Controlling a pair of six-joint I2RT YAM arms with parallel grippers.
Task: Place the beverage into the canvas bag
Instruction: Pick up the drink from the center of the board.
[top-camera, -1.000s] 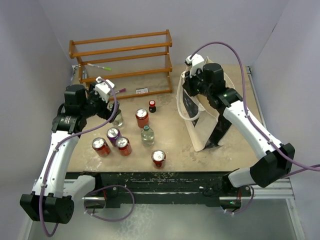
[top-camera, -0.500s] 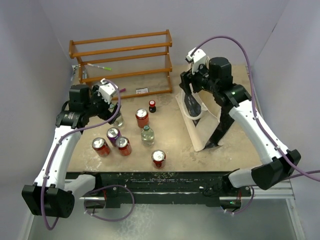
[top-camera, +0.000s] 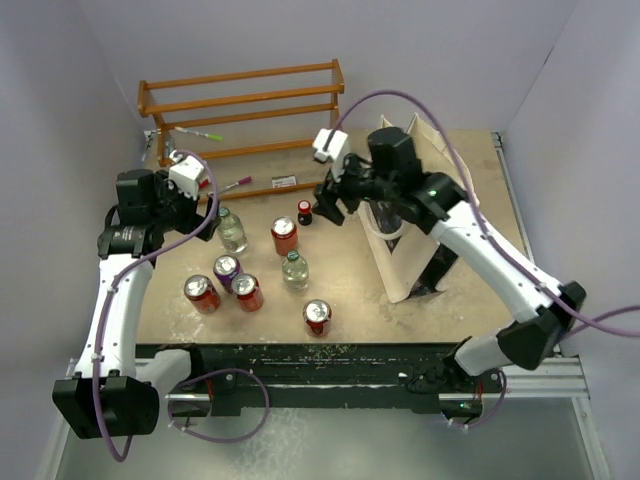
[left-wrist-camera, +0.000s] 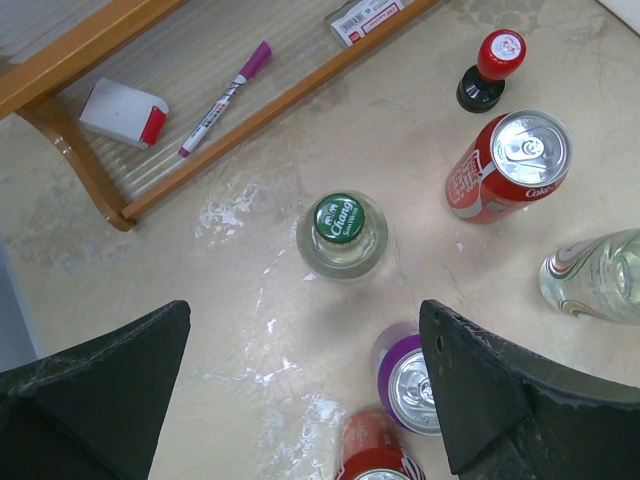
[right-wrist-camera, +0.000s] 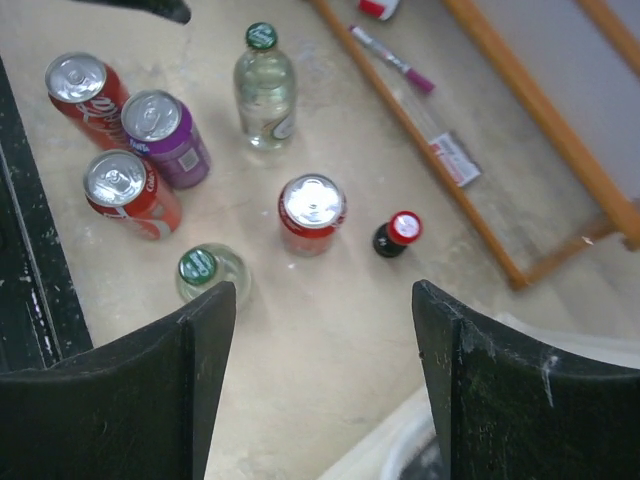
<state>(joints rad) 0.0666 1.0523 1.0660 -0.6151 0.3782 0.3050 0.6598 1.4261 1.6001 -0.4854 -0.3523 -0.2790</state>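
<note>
Cans: 5 upright on the table (top-camera: 350, 285): 4 red cans (top-camera: 285, 236), 1 purple can (top-camera: 227, 268).
Clear bottles: 2 clear bottles (top-camera: 232, 232), green caps, both upright, one near the rack, one mid-table betw. the cans.
Small dark bottle: 1 (top-camera: 304, 212), red cap, just behind the rearmost red can.
Bag: 1 canvas bag (top-camera: 396, 272), cream w/ black panel, standing on the right of the table, apart from all the drinks.
My L gripper (left-wrist-camera: 305, 310): fingers spread wide, grasping nothing, above the clear bottle near the rack.
My R gripper (right-wrist-camera: 320, 295): fingers apart, grasping nothing, over the rearmost red can & the small dark bottle.
In the way: my R arm crosses above the bag; purple can sits tight beside 2 red ones.
Rack: 1 wooden rack (top-camera: 240, 110) at the back.
On rack: pink marker (left-wrist-camera: 225, 97), white block w/ red end (left-wrist-camera: 125, 112) & a small card (left-wrist-camera: 365, 17) on the bottom shelf; green marker (top-camera: 205, 134) higher up.
</note>
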